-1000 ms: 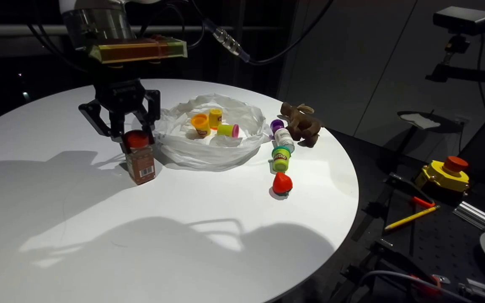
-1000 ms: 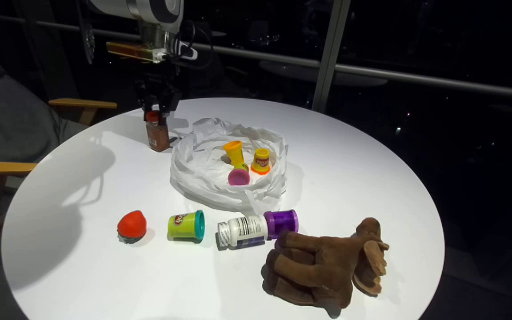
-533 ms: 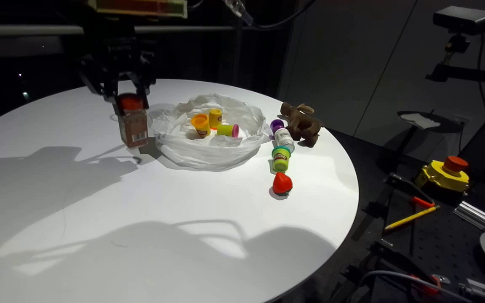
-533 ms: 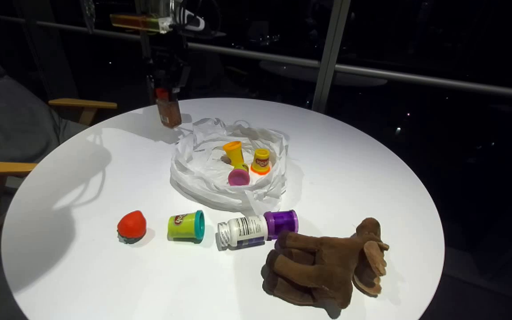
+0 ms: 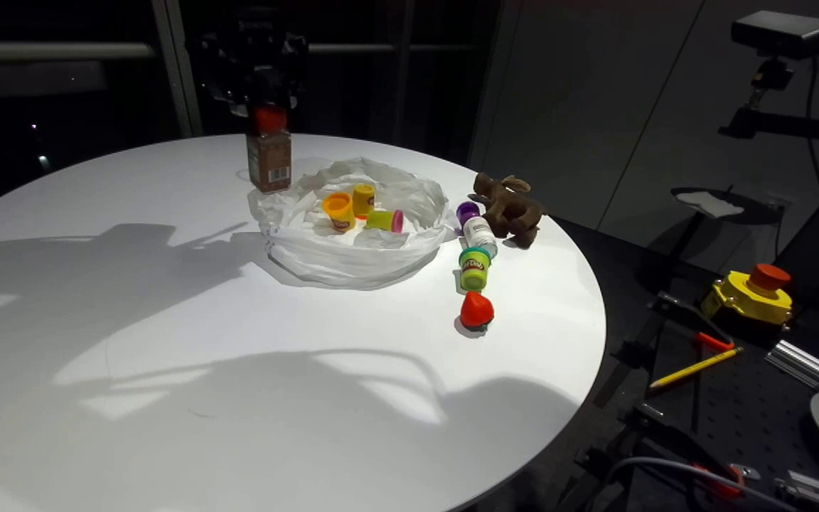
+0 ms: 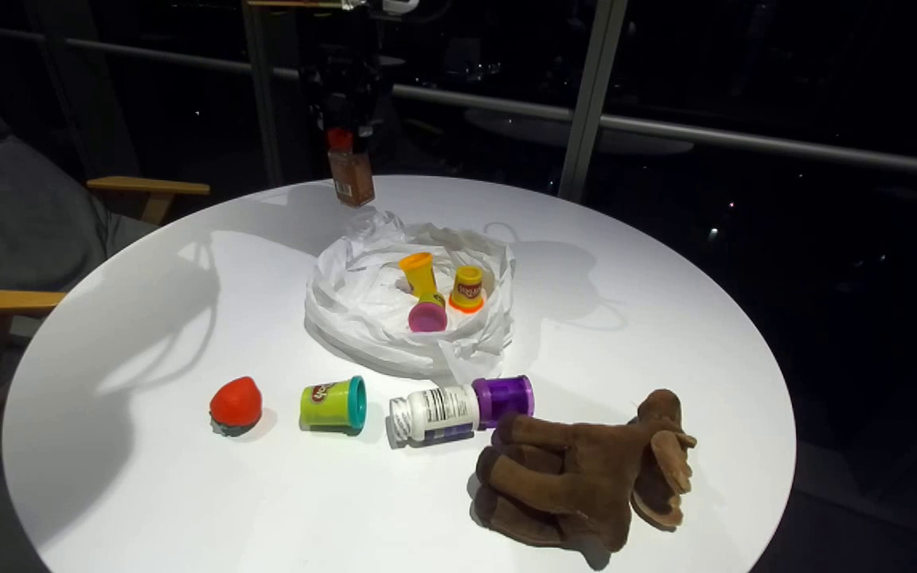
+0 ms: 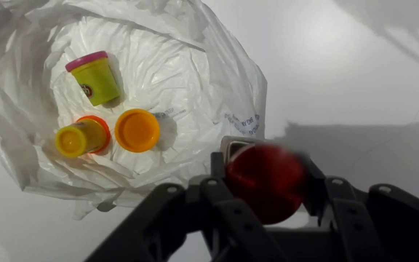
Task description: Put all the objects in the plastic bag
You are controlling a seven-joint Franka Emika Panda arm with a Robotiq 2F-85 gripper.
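Claw (image 7: 264,169) downward above the table (image 5: 189,441), tight around a red-capped jar (image 5: 269,160)

Black jaws with angular links (image 7: 151,218), round pale screws (image 7: 212,182), small dark dots (image 7: 237,211); in an exterior view, an amber bar (image 6: 299,3) and white casing (image 6: 401,6) above.

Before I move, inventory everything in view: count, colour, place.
Table: one, white, centre
Plastic bag: one, white, on table
Bagged tubs: three, yellowish, in bag
Jar: one, brown with red lid, held near bag
Strawberry toy: one, red, on table
Green tub: one, teal lid, on table
Bottle: one, white, on table
Purple tub: one, purple, beside bottle
Plush animal: one, brown, on table
Chair: one, grey, beside table
Camera: one, dark, background
Button box: one, yellow and red, off table
Pencil: one, yellow, off table
Side table: one, dark, background
End effector: one, black, gripping jar
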